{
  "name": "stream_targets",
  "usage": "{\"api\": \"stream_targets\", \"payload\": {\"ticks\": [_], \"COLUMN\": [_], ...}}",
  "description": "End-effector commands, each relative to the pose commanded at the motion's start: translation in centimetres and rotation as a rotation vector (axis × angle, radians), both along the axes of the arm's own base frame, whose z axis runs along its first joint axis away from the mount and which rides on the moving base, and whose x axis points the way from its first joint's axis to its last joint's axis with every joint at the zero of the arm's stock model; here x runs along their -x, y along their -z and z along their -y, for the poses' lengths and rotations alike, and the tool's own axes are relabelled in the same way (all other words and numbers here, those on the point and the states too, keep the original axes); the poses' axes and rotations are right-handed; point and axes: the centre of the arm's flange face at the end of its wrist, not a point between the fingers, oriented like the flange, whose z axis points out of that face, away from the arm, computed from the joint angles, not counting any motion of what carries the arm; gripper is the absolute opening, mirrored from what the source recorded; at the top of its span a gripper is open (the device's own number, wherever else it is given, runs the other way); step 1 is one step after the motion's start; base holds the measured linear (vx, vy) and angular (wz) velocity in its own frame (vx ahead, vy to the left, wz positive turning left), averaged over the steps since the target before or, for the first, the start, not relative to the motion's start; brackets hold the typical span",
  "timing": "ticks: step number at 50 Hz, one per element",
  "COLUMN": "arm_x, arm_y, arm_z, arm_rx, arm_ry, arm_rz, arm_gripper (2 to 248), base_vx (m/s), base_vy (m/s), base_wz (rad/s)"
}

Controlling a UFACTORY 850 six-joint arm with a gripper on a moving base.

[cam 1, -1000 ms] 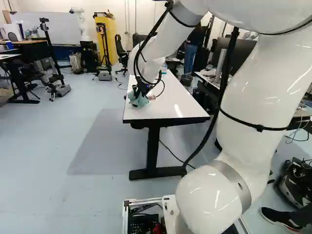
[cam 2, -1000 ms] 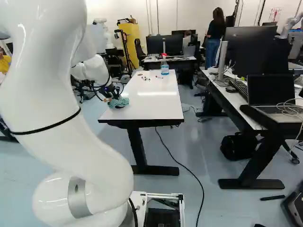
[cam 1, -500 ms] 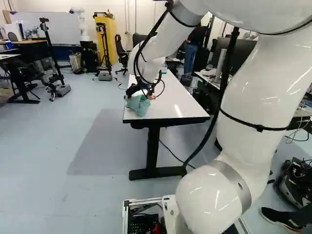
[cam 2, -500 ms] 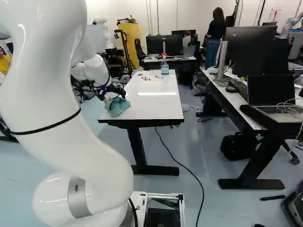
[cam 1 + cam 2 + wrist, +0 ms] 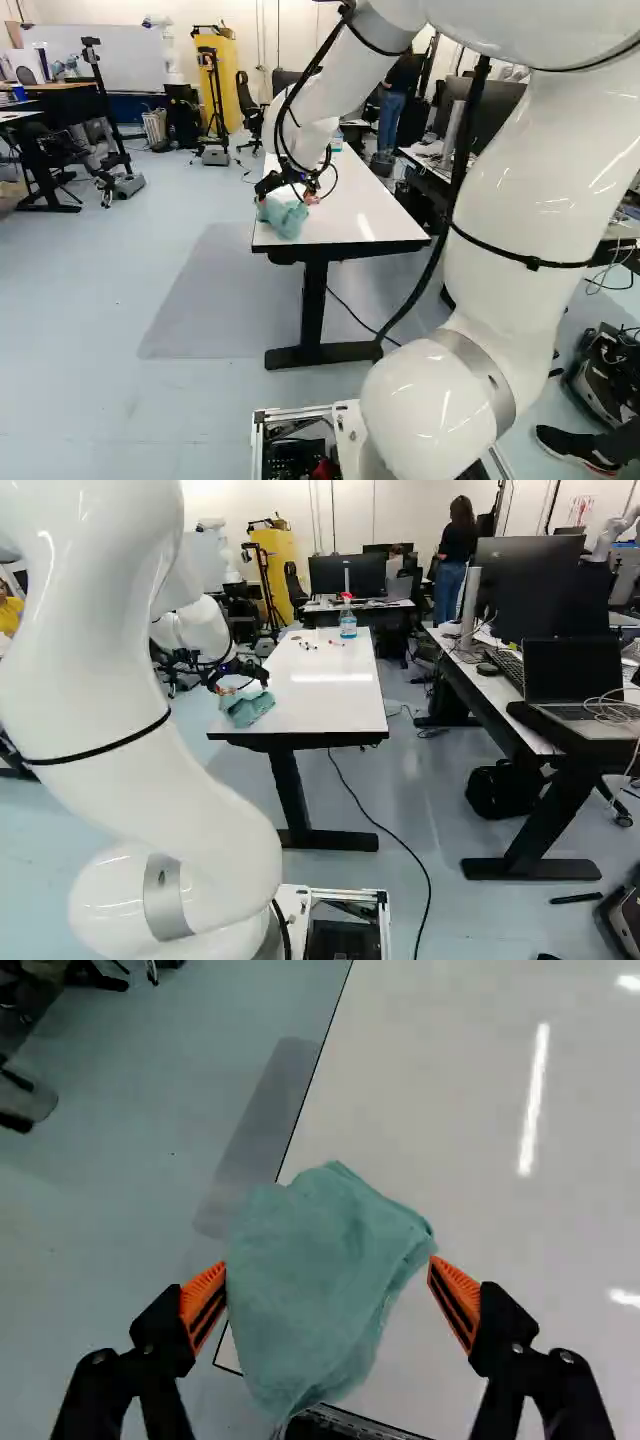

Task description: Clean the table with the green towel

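Over the near left corner of the white table (image 5: pixel 335 712), my gripper (image 5: pixel 286 196) is spread wide above the green towel (image 5: pixel 284 218). In the wrist view the gripper (image 5: pixel 328 1263) is open, with the towel (image 5: pixel 320 1280) below and between its fingers. One finger's pad overlaps the towel's side in that view; the other stands near its opposite corner. The towel lies loosely folded, covering part of the table's side edge. A spray bottle (image 5: pixel 347 623) with a red top stands at the table's far end, near small dark items (image 5: pixel 308 646) and a pen-like item (image 5: pixel 336 643).
Right of the table in the right base view stands a desk (image 5: pixel 500 695) with monitors and a laptop (image 5: pixel 575 680). A black cable (image 5: pixel 400 842) runs over the floor beside the table's leg. Another robot (image 5: pixel 168 50) stands at the back.
The fingers have opened and let go of the towel, which was bunched under them and now lies spread wider on the table. My gripper has risen slightly off it. The base has not moved.
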Motion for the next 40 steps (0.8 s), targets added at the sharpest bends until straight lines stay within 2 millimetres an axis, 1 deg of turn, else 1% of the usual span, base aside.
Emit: {"api": "stream_targets", "payload": {"ticks": [21,40], "arm_x": [0.1,0.8], "arm_y": [0.1,0.6], "arm_z": [0.2,1.2], "arm_rx": [-0.001,-0.005], "arm_ry": [0.003,0.017], "arm_rz": [0.005,0.034], "arm_gripper": [247,247], "base_vx": [0.0,0.0], "base_vy": [0.0,0.0], "base_wz": [0.0,0.0]}}
